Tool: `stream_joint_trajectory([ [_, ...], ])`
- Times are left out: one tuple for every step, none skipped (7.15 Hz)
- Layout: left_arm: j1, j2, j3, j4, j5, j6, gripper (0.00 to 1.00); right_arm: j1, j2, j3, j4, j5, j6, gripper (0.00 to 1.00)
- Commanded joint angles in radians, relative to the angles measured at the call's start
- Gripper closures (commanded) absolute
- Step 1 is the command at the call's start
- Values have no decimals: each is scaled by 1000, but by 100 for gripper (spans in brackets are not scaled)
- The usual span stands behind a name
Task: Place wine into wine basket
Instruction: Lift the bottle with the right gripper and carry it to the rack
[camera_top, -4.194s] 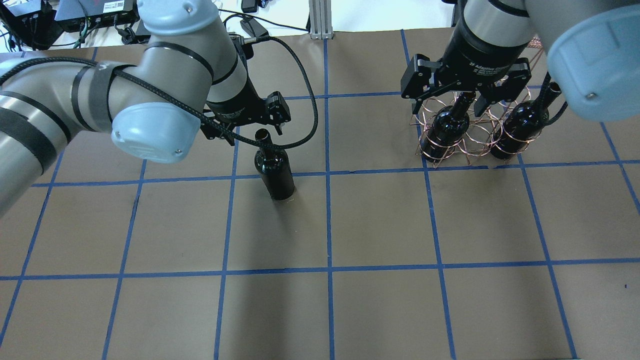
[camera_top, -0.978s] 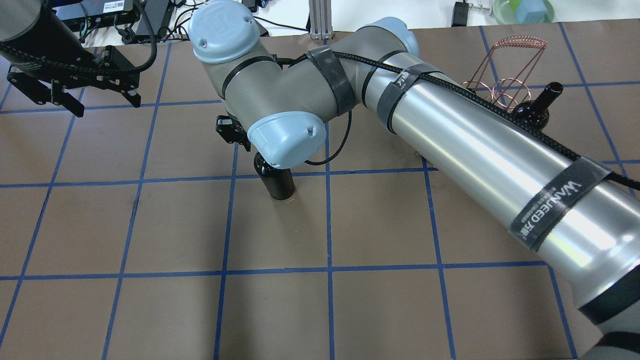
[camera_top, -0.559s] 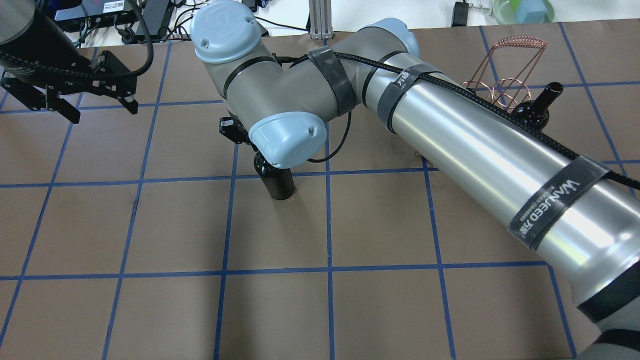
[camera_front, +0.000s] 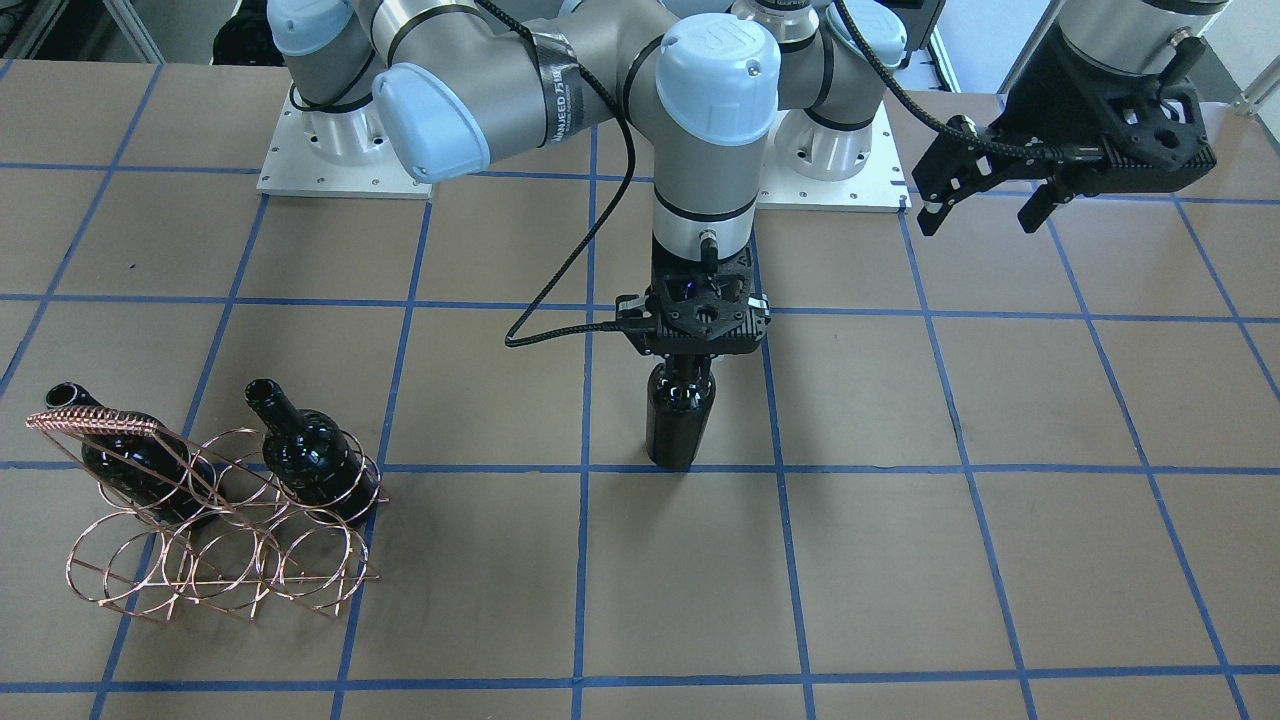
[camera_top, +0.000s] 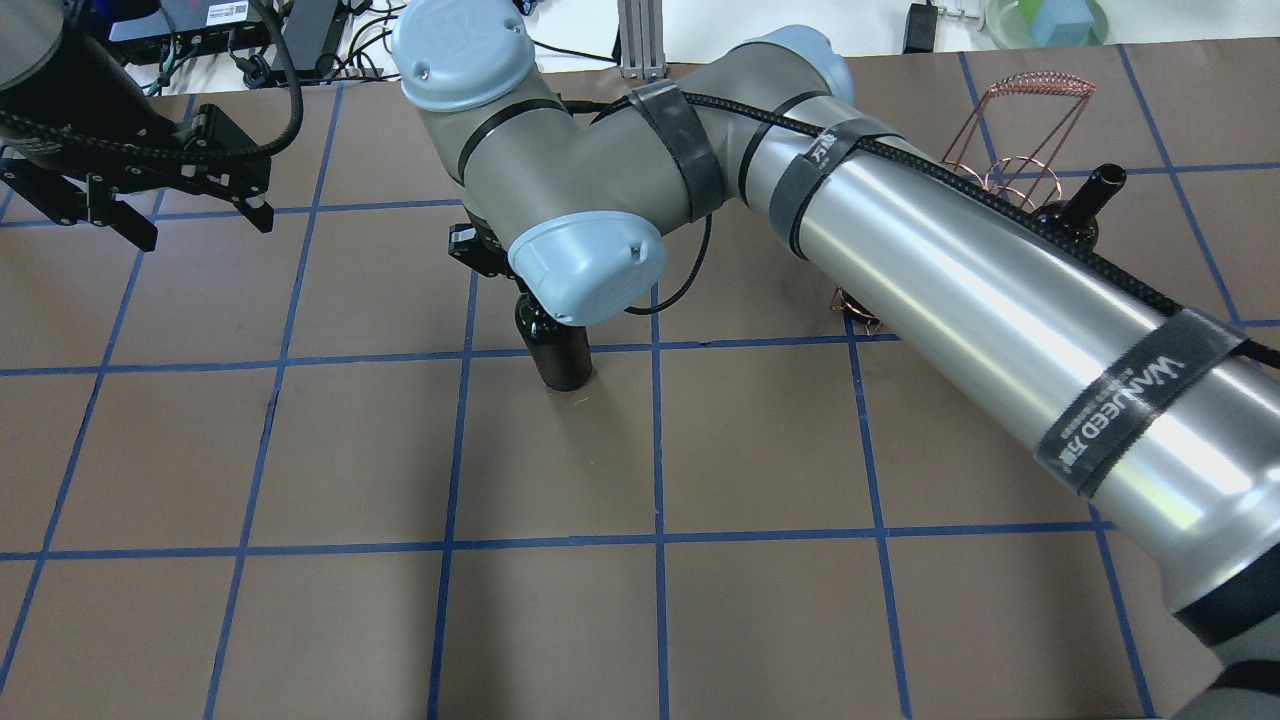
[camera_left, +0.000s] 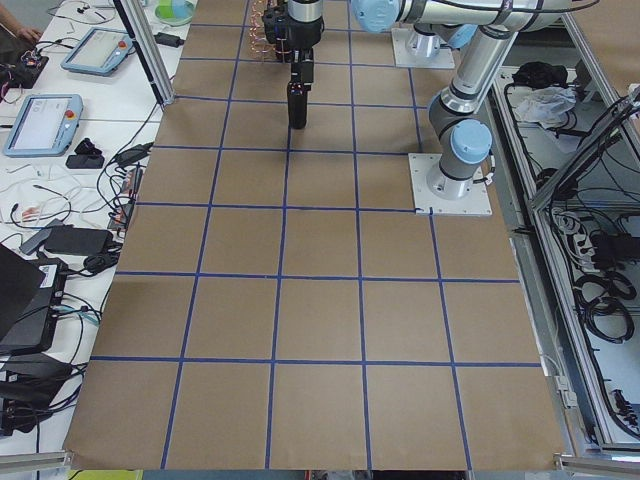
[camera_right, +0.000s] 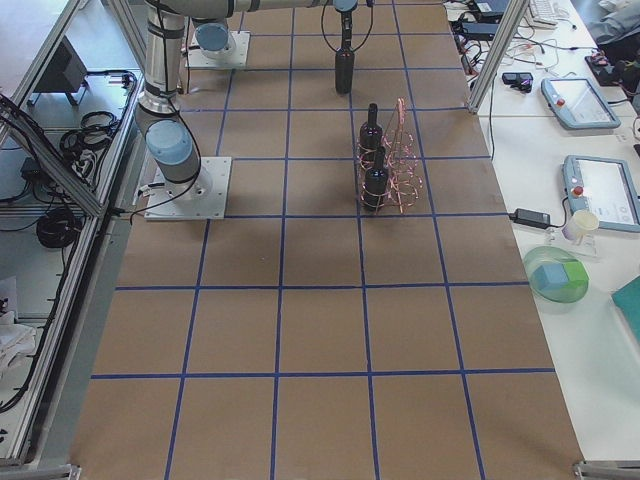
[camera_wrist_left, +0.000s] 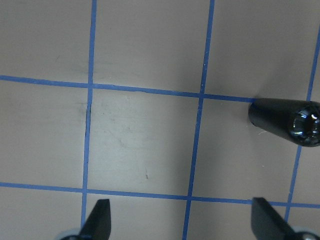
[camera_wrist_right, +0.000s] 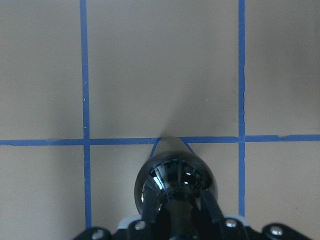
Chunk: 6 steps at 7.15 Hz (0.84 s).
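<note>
A near-black wine bottle (camera_front: 677, 430) stands upright near the table's middle, and it also shows as the bottle (camera_top: 560, 352). My right gripper (camera_front: 684, 372) has come down from above and is shut on its neck; in the right wrist view the fingers (camera_wrist_right: 209, 204) flank the neck over the bottle's shoulder (camera_wrist_right: 175, 180). The copper wine basket (camera_front: 215, 560) holds two more bottles (camera_front: 315, 455) (camera_front: 130, 455). My left gripper (camera_front: 985, 200) hangs open and empty, well away from the bottle. In its own view the left gripper (camera_wrist_left: 182, 220) sees only the bottle (camera_wrist_left: 287, 122) at the right edge.
The right arm's long silver forearm (camera_top: 980, 300) crosses the table and hides most of the basket; only the basket handle (camera_top: 1035, 85) and one bottle neck (camera_top: 1098, 188) stick out. Two base plates (camera_front: 340, 160) lie at the robot's side. Benches with tablets (camera_right: 590, 100) border the table.
The left arm has left the standing bottle and drawn back to the far left. The right arm has crossed from the basket to that bottle. Over the last second its wrist shifted slightly right.
</note>
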Motion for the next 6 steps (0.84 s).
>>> stream_joint_trajectory([
  [0,1,0,1,-7,-8,0,-123,-123,0,144,13,-99,71],
  [0,-1,0,1,-7,-10,0,-197,-180,8,257,14,-184,73],
  [0,-1,0,1,-9,-10,0,-261,-225,14,351,-1,-285,76],
  [-1,-1,0,1,-33,-12,0,-342,-271,17,446,-9,-433,79],
  [-3,2,0,0,-35,-12,0,-451,-304,17,494,-7,-568,79],
  [-3,1,0,1,-40,-12,0,-528,-332,17,528,-7,-680,79],
])
